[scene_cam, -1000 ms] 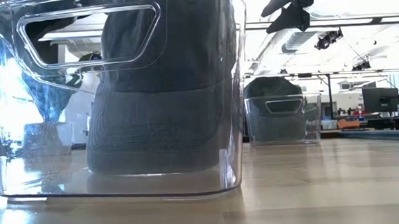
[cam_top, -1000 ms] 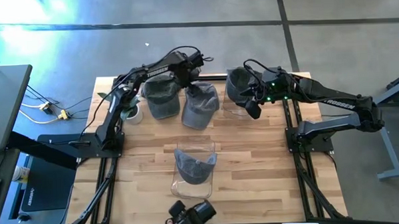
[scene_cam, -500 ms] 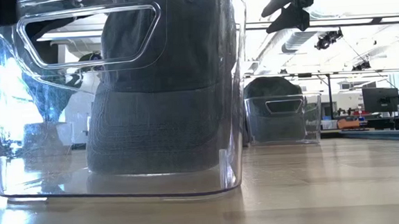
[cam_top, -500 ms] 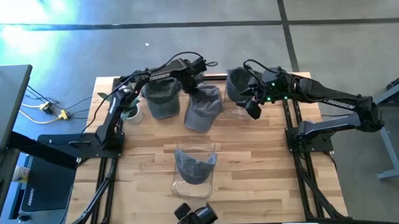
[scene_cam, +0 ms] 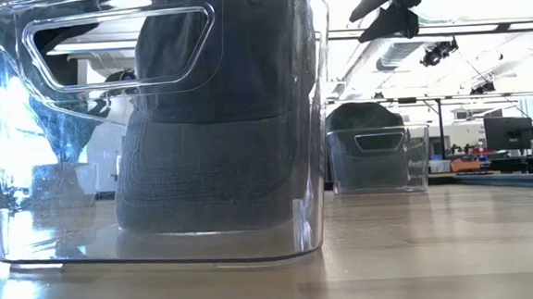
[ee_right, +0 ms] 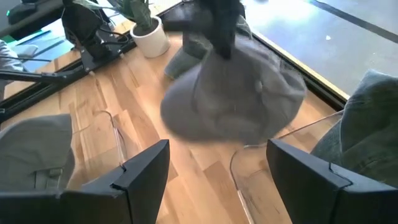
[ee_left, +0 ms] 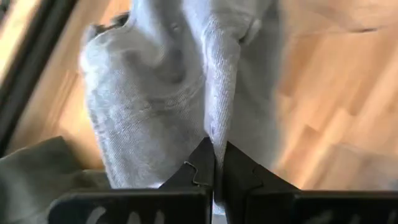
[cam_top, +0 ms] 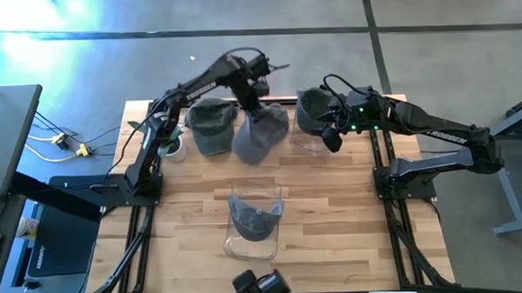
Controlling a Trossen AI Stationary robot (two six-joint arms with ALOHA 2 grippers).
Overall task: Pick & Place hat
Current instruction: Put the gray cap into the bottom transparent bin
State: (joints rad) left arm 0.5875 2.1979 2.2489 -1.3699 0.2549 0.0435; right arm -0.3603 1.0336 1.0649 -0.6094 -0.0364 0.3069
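Note:
A light grey hat point(cam_top: 260, 133) hangs at the table's far middle with my left gripper point(cam_top: 254, 84) shut on it from above. The right wrist view shows the same hat point(ee_right: 236, 106) under the dark left gripper. A darker green-grey hat point(cam_top: 211, 126) lies on the wood just to its left. My right gripper point(ee_right: 217, 180) stands open at the far right, beside a clear bin point(cam_top: 306, 143) that holds another grey hat point(cam_top: 310, 110). It touches nothing. My left gripper pinches a raised fold of the hat's crown point(ee_left: 214, 127) between its two shut fingers. The fingers come from above, pointing down. The hat hangs slack below them point(ee_right: 230, 118). Whether its lowest edge is clear of the wood, I cannot tell.
A clear bin point(cam_top: 254, 242) with a grey hat point(cam_top: 255, 218) in it stands at the near middle and fills the low view point(scene_cam: 154, 128). A small potted plant point(cam_top: 172, 148) stands at the far left. Bare wood lies between the near bin and the far hats.
My left gripper has shut on the light grey hat's crown and risen. The hat, which lay on the table, now hangs from the fingers and has swung a little toward the left. My right gripper has stayed open.

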